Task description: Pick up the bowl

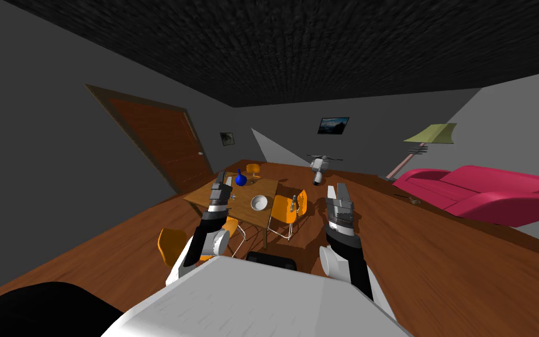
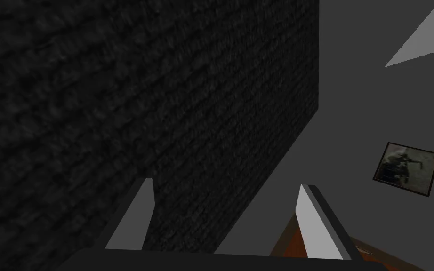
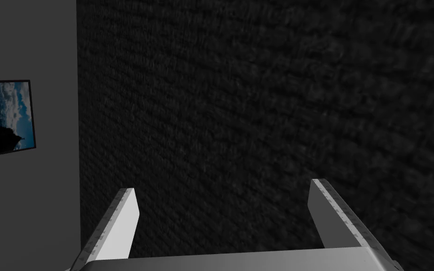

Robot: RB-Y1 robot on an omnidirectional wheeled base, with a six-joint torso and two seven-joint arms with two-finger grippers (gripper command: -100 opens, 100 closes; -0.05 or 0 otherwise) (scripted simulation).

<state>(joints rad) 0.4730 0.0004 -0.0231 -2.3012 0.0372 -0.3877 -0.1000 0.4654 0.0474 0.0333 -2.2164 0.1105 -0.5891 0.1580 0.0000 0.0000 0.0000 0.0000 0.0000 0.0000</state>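
Bowl (image 1: 259,202), white, sits on the wooden tabletop (image 1: 247,214) near its front edge, with a blue vase (image 1: 240,178) farther back. The left claw (image 1: 225,178) is raised to the bowl's left, apart from it, its fingers spread wide. The right claw (image 1: 337,190) is raised well off to the bowl's right, beyond an orange chair (image 1: 289,209), and is likewise wide.
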